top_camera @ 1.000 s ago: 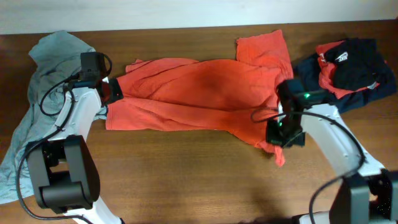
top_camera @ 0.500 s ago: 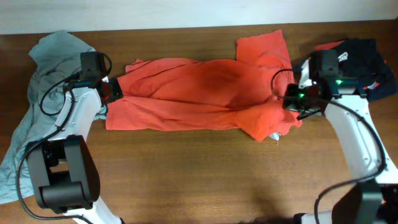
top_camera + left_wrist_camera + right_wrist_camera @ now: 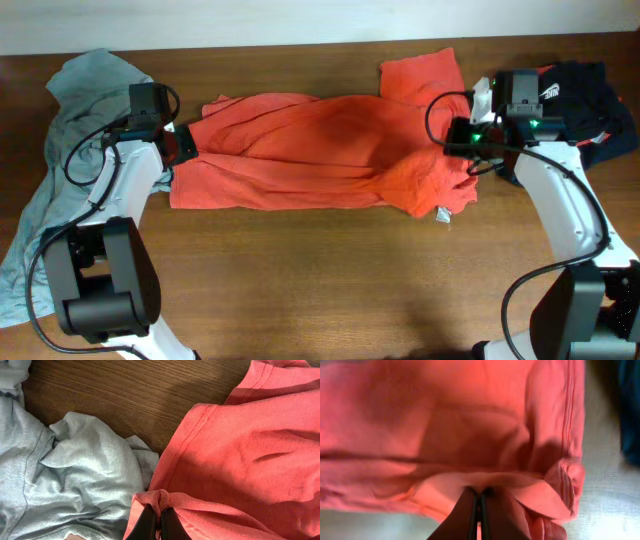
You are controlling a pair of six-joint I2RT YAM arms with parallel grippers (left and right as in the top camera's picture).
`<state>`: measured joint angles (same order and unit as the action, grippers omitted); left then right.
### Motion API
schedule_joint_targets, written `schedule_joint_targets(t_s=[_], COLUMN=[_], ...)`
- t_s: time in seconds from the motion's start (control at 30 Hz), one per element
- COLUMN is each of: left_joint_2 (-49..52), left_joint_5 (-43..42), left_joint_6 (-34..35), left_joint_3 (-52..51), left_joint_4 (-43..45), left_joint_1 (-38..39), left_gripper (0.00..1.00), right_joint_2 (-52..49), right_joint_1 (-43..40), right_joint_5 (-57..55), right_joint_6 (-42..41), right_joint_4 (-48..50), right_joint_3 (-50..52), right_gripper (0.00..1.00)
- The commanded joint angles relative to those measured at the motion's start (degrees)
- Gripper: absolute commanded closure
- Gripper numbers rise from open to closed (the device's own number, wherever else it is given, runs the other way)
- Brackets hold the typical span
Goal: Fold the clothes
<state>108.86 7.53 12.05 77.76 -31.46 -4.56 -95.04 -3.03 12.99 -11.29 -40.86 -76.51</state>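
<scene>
An orange-red shirt (image 3: 320, 145) lies spread across the middle of the wooden table. My left gripper (image 3: 183, 146) is shut on its left edge, the pinched fold showing in the left wrist view (image 3: 159, 502). My right gripper (image 3: 460, 135) is shut on the shirt's right part and holds it lifted and folded back over the body; the pinched cloth shows in the right wrist view (image 3: 479, 491). A small white label (image 3: 441, 213) hangs at the shirt's lower right.
A grey garment (image 3: 60, 130) lies crumpled at the left edge, also in the left wrist view (image 3: 65, 475). A dark navy and red pile (image 3: 570, 100) sits at the back right, close to my right arm. Bare wood (image 3: 320, 280) runs along the front.
My right gripper has carried the shirt's lower right corner up and back from the table's front toward the right sleeve area, folding it over. The left arm has not moved.
</scene>
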Motion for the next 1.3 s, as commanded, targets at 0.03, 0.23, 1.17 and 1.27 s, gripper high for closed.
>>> schedule_joint_targets(t_s=[0.03, 0.23, 1.17, 1.27], left_joint_2=[-0.22, -0.22, -0.22, -0.24], left_joint_5=[0.46, 0.94, 2.82, 2.69], left_joint_6=[0.31, 0.31, 0.28, 0.28], left_joint_3=[-0.15, -0.15, -0.15, -0.07], left_joint_4=[0.2, 0.31, 0.74, 0.35], left_joint_1=[0.02, 0.0, 0.07, 0.07], left_gripper=[0.99, 0.99, 0.27, 0.07], right_joint_2=[-0.68, -6.58, -10.43, -10.43], right_joint_1=[-0.9, -1.97, -1.51, -1.51], right_joint_5=[-0.59, -0.61, -0.09, -0.11], right_joint_6=[-1.92, -2.73, -0.96, -0.94], right_joint_4=[3.45, 2.64, -2.32, -4.46], right_joint_3=[-2.27, -2.27, -3.1, -5.62], right_gripper=[0.96, 0.96, 0.37, 0.35])
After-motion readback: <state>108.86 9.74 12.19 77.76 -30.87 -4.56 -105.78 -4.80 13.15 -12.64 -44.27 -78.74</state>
